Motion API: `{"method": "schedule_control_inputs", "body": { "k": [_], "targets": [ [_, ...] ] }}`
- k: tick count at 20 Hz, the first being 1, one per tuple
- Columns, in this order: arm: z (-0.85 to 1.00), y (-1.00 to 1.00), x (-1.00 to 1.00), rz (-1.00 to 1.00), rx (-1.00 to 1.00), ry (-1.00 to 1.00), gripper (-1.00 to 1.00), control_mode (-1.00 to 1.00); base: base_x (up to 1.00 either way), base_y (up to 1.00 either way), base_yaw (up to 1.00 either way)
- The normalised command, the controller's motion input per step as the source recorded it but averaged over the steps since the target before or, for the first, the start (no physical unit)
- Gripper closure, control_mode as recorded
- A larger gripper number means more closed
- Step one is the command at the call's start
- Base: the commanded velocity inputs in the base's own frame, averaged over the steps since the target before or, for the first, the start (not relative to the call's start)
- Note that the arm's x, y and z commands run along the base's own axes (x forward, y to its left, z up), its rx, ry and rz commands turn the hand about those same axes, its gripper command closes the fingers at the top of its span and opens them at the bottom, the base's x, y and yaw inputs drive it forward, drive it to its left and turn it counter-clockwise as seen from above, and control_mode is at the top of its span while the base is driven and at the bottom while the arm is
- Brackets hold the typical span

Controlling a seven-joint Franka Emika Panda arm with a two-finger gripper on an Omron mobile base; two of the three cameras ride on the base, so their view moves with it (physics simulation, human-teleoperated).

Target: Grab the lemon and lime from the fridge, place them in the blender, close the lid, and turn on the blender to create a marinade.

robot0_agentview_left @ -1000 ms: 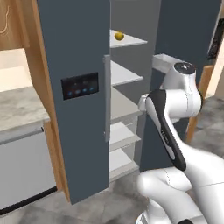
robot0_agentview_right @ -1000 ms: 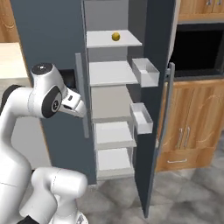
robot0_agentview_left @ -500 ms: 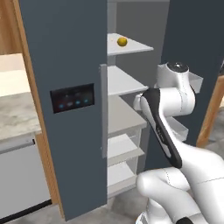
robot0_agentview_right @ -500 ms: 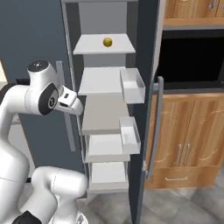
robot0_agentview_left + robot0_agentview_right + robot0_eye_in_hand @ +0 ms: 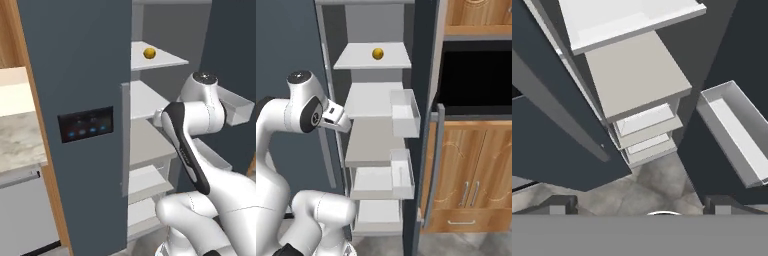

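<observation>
Kitchen cabinetry in warm wood frames the scene, with a speckled stone floor (image 5: 647, 185) showing below the hand camera. Nearest the base cameras, the white arm bends at the elbow before the open fridge (image 5: 80, 75), its wrist turned in toward the shelves at mid height. The gripper (image 5: 639, 202) points down along the shelf stack; two small dark fingertips (image 5: 559, 204) sit far apart at the bottom of the hand view, spread wide with nothing between them. Just beyond, the slate-grey fridge door (image 5: 75, 165) carries a black panel (image 5: 86, 123) of blue lights and a grey vertical handle (image 5: 125, 140). The opposite door stands open with two pale door bins (image 5: 404, 113) on its inner face. Farther in, pale grey shelves (image 5: 372, 142) step upward, and the lemon (image 5: 377, 53) rests alone on the top shelf (image 5: 356, 59), well above the arm's wrist. Beside the fridge stands a dark oven recess (image 5: 476, 75) over wood cupboard doors (image 5: 471, 170).
</observation>
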Motion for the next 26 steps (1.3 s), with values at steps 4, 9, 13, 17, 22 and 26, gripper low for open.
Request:
{"method": "schedule_control_inputs", "body": {
  "k": [4, 9, 13, 17, 22, 26],
  "targets": [
    [0.0, 0.0, 0.0, 0.0, 0.0, 0.0, -1.0, 1.0, 0.55, -0.08, 0.1],
    [0.0, 0.0, 0.0, 0.0, 0.0, 0.0, -1.0, 1.0, 0.49, -0.28, 0.09],
    [0.0, 0.0, 0.0, 0.0, 0.0, 0.0, -1.0, 1.0, 0.42, -0.33, 0.1],
    [0.0, 0.0, 0.0, 0.0, 0.0, 0.0, -1.0, 1.0, 0.4, -0.31, 0.1],
    [0.0, 0.0, 0.0, 0.0, 0.0, 0.0, -1.0, 1.0, 0.43, -0.22, 0.1],
    [0.04, -0.04, 0.04, 0.02, 0.01, 0.0, -1.0, -1.0, 0.27, -0.03, 0.06]
  ]
}}
